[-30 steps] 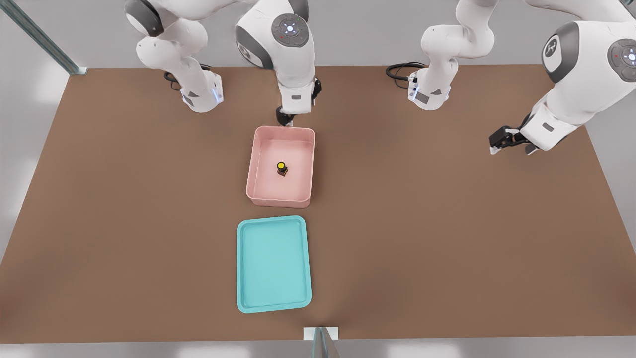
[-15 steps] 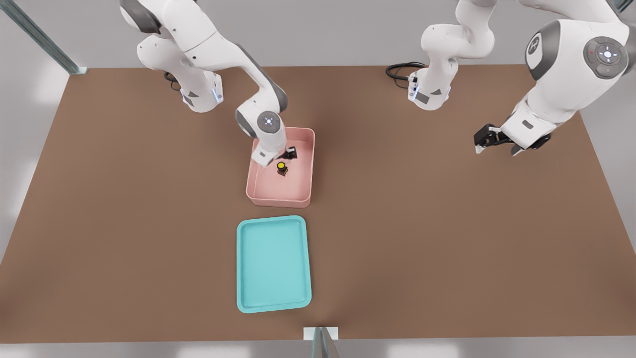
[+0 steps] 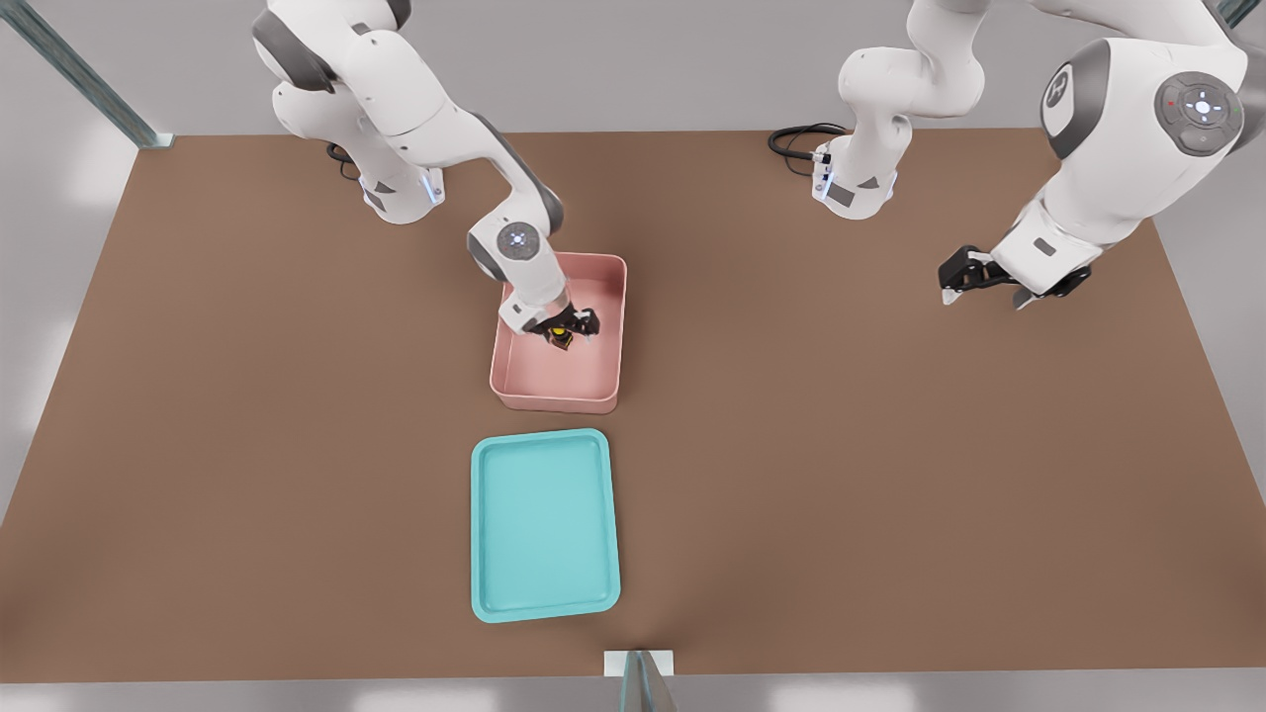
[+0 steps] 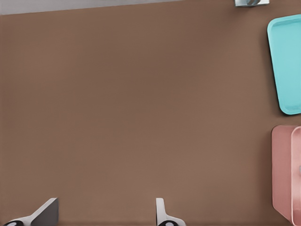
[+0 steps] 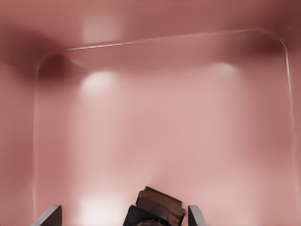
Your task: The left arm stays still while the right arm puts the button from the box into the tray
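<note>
Tabletop first: a broad brown table (image 3: 890, 475) carries everything, and the right arm (image 3: 435, 119), reaching in from about eleven o'clock, has swung down hard in the last second, from hanging above the far rim of the box to plunging right into it. Nearer us, at six o'clock from the box, the teal tray (image 3: 545, 525) lies flat and bare, well apart from the action. Next down in size, the pink box (image 3: 514, 371) sits left of centre, towards the back, its raised walls and rounded corners glowing in the wrist view (image 5: 160, 42). Now the gripper (image 3: 566, 331) is low inside it, down at the button, where half a second ago it was just short of it at twelve o'clock. Its fingers (image 5: 49, 215) stand spread wide, one on each side of the button and neither touching yet by the look of the wrist view, so nothing is held. That tells me the reach is done and the squeeze is what comes next; lift and carry to the tray are all still ahead. And the smallest player: the button (image 3: 561, 337), tiny, a dark blackish-brown square base (image 5: 157, 205) with just a sliver of yellow cap showing, resting on the box floor near the middle, tucked between the open fingers.
</note>
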You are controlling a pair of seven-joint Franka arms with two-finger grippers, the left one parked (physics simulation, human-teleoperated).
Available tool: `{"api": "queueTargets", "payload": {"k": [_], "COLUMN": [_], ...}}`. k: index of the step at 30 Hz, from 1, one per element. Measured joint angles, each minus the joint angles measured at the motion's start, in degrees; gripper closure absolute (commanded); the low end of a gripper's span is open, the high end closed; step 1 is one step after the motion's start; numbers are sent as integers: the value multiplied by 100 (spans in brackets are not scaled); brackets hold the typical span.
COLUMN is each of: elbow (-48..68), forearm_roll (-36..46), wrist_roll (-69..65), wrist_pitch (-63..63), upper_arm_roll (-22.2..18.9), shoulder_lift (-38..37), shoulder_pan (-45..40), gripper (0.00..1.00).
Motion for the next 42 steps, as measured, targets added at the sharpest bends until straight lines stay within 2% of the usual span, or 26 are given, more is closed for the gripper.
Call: {"api": "queueTargets", "payload": {"k": [7,8,10,13,16,17,23,27,29,31,35,36,37,39,40,42], "elbow": [-246,-269,-282,-265,-203,-173,201,1576,2546,3645,5991,6402,6740,7156,7305,7528], "forearm_roll": [-21,-27,-34,-40,-43,-44,-41,-37,-6,20,120,137,147,167,184,224], "wrist_roll": [47,47,45,36,22,20,13,-61,-199,-406,-985,-1157,-1324,-1633,-1774,-2029], "wrist_pitch": [207,231,271,312,326,328,178,-645,-1233,-1749,-2438,-2550,-2650,-2898,-3143,-3956], "upper_arm_roll": [-5,-4,0,-6,-13,-18,-42,-106,-237,-329,-540,-551,-556,-555,-546,-528], "shoulder_lift": [-61,-59,-57,-49,-42,-42,-53,-104,131,752,2561,2907,3170,3376,3235,2398], "shoulder_pan": [-4,-3,-3,-22,-66,-70,-124,-361,-597,-913,-1248,-1330,-1385,-1461,-1493,-1532], "gripper": [2,4,35,42,43,47,48,48,48,48,48,47,0,0,0,0]}}
